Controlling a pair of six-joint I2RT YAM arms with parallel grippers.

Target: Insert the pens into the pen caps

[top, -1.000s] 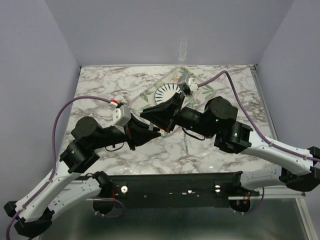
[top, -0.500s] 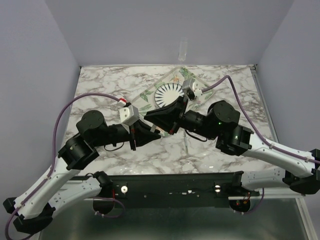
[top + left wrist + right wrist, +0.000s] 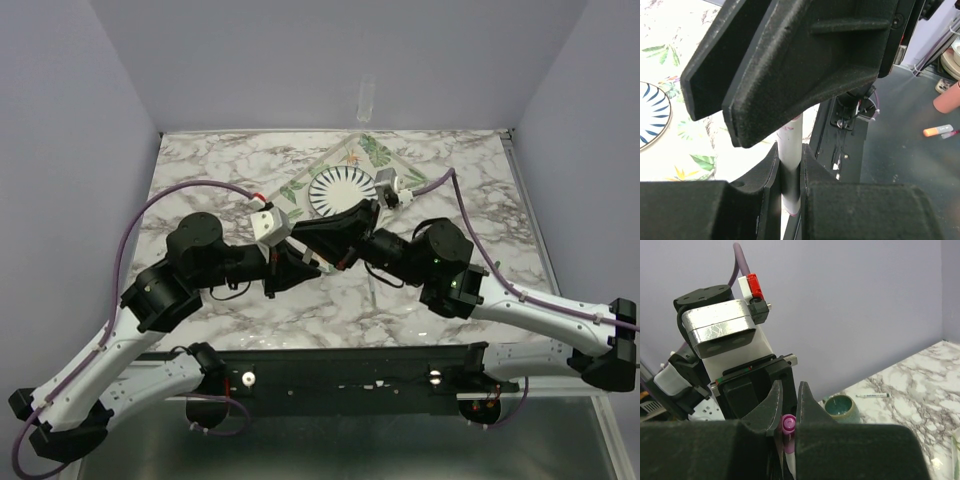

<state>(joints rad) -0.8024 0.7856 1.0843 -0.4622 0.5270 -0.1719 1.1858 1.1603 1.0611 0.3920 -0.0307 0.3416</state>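
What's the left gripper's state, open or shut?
Shut: the left gripper has both fingers pressed against the white pen.

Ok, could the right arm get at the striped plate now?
Probably not yet. The plate lies bare beyond it, but the right gripper is shut on a pink-ended pen piece and sits nose to nose with the left gripper, which holds the white barrel.

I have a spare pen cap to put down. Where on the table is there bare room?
Bare marble: the back left corner of the table, left of the mat; the right side, between mat and table edge; the near strip along the rail. Crowded: the middle, where left gripper and right gripper meet on pen and cap beside the plate.
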